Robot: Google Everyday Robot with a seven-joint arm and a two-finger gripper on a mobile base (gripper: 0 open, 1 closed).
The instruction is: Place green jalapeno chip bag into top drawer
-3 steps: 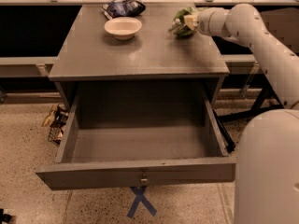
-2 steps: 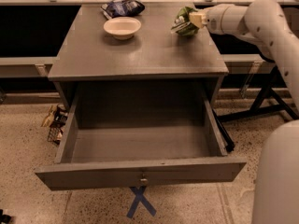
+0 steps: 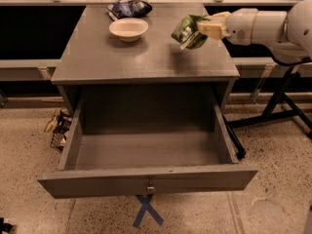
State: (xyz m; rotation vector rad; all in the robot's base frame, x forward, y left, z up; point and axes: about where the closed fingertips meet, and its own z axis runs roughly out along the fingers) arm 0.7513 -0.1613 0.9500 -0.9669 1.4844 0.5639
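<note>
Green jalapeno chip bag (image 3: 187, 30): held up over the right rear part of the counter (image 3: 146, 57), apparently clear of the surface, with a faint shadow beneath it.
Claw (image 3: 202, 28): at the bag's right end, reaching in from the right on the single white arm (image 3: 263, 26); its fingers are pinched closed on the bag's edge and grip nothing else.
Bag from claw: it sticks out leftward from the fingertips, its long axis running roughly left to right, the free end drooping a little.
Top drawer (image 3: 146, 150): pulled well out below the counter, its opening facing up, its grey floor in plain sight and the front panel with its small knob (image 3: 150, 185) nearest the camera.
Relation that matters: the drawer's opening lies lower than the bag and nearer the camera; the counter's front edge stands between the two.
Stage, as judged: the bag is picked up and the drawer is open, so the carry and the release remain.
Next move, as judged: bring the bag forward past the counter's front edge, then down inside the drawer walls before letting go.
Risk, as judged: the drooping free end could catch the counter's edge or the drawer's right wall.
Bystanders: a white bowl (image 3: 128, 28) and a dark blue chip bag (image 3: 129, 8) sit at the counter's rear left, well apart from the claw.
</note>
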